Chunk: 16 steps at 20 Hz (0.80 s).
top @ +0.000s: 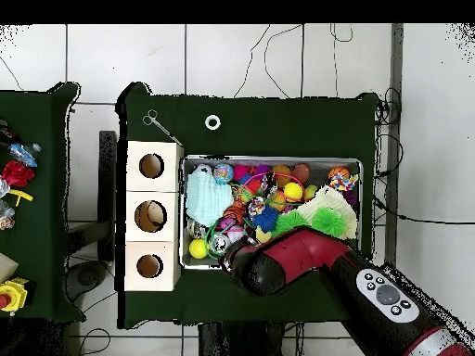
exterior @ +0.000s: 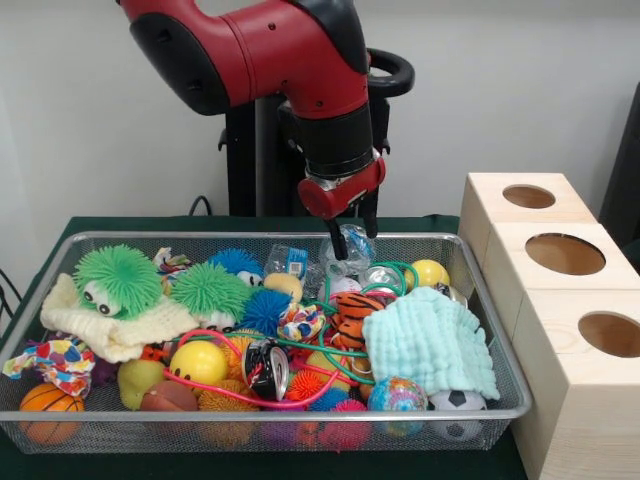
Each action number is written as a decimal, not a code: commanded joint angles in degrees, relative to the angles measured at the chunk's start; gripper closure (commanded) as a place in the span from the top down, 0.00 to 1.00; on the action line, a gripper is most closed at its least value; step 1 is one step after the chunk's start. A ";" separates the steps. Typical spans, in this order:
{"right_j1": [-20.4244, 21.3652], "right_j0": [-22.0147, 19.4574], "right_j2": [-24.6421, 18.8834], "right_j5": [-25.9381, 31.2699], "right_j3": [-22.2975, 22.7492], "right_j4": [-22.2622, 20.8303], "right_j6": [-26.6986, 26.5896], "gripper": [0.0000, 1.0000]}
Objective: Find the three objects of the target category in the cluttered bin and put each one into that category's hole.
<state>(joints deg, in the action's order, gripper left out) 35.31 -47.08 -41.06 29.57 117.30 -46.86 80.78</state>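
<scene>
In the front view you see the tool (exterior: 348,232) hanging at upper centre of the frame, over the far rim of the wire bin (exterior: 497,375). Its two dark fingers (exterior: 334,240) sit around a clear crinkled plastic bottle (exterior: 354,246); you cannot tell whether they actually pinch it.

The bin is packed: a green spiky ball with eyes (exterior: 117,280) at left on a cream knit cloth (exterior: 125,328), a mint cloth (exterior: 430,340) at right, a yellow smiley ball (exterior: 198,362) at lower centre, and a small basketball (exterior: 48,409) in the lower left corner.

The wooden box with three round holes (exterior: 565,253) stands at the right edge, touching the bin.

In the overhead view the arm's red body (top: 288,260) covers the tool entirely. This view alone shows scissors (top: 161,126) and a white ring (top: 212,121) on the green surface (top: 278,125), in the upper part of the frame, and other toys (top: 13,173) at the left edge.
</scene>
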 commanded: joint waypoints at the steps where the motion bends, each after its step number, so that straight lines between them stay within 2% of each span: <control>1: 0.71 3.48 6.27 7.19 -3.25 0.20 3.15 1.00; 4: 3.65 6.43 8.84 6.31 -3.96 3.84 10.43 1.00; 8: 6.29 10.35 14.46 3.10 -5.83 8.56 19.74 1.00; 12: 7.27 12.99 18.88 -0.95 -7.69 11.22 22.25 1.00; 16: 8.90 12.70 20.47 -3.55 -7.39 13.82 21.71 1.00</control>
<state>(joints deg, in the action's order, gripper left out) 41.88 -34.26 -27.83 29.37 115.84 -36.84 85.73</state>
